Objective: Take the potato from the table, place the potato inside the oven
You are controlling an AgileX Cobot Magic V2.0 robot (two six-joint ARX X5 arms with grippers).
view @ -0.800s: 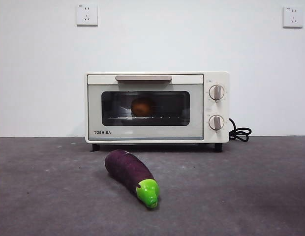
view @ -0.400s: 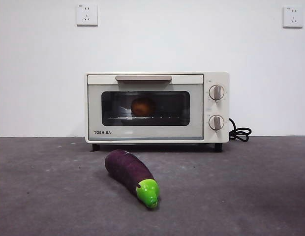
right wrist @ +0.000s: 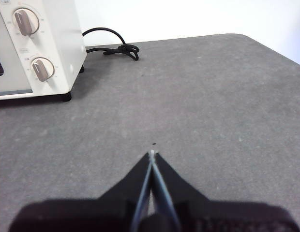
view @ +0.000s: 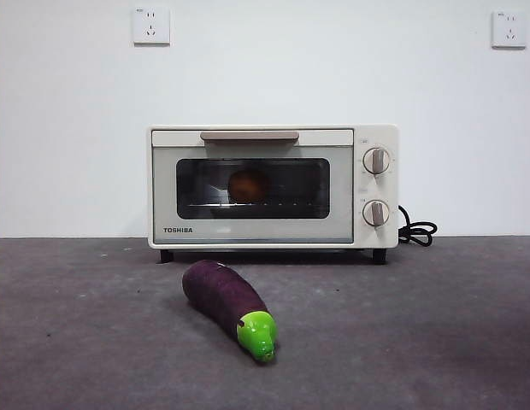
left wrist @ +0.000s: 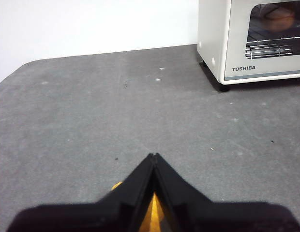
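A: Where is the potato (view: 248, 185)?

B: Inside the oven (view: 272, 187), on the wire rack behind the shut glass door. It shows as an orange-brown lump through the window, left of the window's middle in the front view.

A: And the claws?

B: Both are over the counter (view: 436, 333), well apart from the potato. The left claw (left wrist: 154, 156) is clenched, jaw tips pressed together with nothing between them; it hangs above the grey surface off the oven's logo-side corner, and the potato shows dimly through the glass at that view's far edge.

A: The right one?

B: The right claw (right wrist: 152, 154) is clenched too and empty, out on the knob side of the oven, near the coiled black cord (right wrist: 117, 47).

A: Anything else on the counter?

B: A purple eggplant (view: 229, 307) with a green tip lies in front of the oven, and something yellow-orange lies under the left claw.
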